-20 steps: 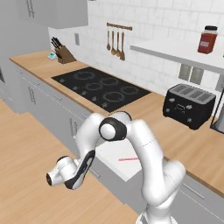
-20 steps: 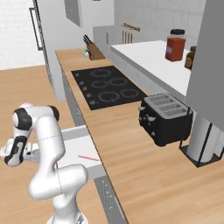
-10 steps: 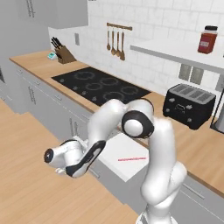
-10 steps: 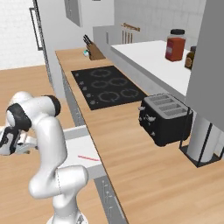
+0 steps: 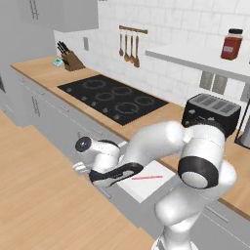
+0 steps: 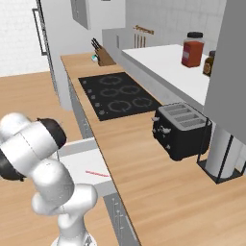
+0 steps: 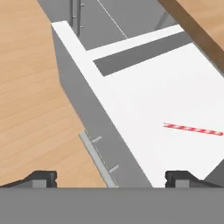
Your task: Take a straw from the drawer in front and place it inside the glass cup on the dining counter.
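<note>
Light is even and bright, soft and with no single source apparent. Shadows are faint: a grey band lies along the inner wall of the drawer [image 7: 144, 48] at about 12 o'clock in the hand view, and the toaster [image 6: 181, 130] darkens the worktop [image 6: 144, 163] slightly at its base. There is no glare. Rendering is slightly soft throughout, edges a little fuzzy. No edge distortion; lines run straight.

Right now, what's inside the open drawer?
One straw lies flat on the white floor of the drawer, apart from the walls. The corner nearest the camera is hidden by the gripper.
</note>
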{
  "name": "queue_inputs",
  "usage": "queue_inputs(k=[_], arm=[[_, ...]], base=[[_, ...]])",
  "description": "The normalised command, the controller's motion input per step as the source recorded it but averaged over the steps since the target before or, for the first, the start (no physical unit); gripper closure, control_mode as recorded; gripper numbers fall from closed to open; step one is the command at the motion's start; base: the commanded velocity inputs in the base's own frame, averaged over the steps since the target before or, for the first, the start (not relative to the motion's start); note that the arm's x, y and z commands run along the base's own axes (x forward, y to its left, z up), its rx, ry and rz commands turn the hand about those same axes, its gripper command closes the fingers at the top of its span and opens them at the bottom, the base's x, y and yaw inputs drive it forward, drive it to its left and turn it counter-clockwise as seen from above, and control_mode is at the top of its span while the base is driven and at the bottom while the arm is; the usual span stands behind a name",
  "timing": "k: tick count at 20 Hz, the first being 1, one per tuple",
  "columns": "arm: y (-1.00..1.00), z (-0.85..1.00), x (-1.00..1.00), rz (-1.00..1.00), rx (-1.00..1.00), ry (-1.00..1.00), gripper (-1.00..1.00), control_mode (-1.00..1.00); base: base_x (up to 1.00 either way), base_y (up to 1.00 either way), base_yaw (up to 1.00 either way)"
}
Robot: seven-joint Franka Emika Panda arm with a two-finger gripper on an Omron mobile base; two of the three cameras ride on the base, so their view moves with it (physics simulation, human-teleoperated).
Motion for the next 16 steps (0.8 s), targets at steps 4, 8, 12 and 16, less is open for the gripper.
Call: queue_inputs(k=[4, 8, 12, 16], arm=[[-0.54, 0.80, 0.13, -0.09, 0.15, 0.13, -1.00, -1.00], [-0.31, 0.09, 0.45, -0.06, 0.01, 0.15, -1.00, -1.00], [-0.21, -0.08, 0.61, -0.04, -0.02, 0.09, -1.00, -1.00], [-0.26, -0.13, 0.69, -0.04, -0.02, 0.12, -1.00, -1.00]], base=[[0.00, 0.00, 0.00], [0.00, 0.00, 0.00], [0.00, 0.00, 0.00], [0.00, 0.00, 0.00]])
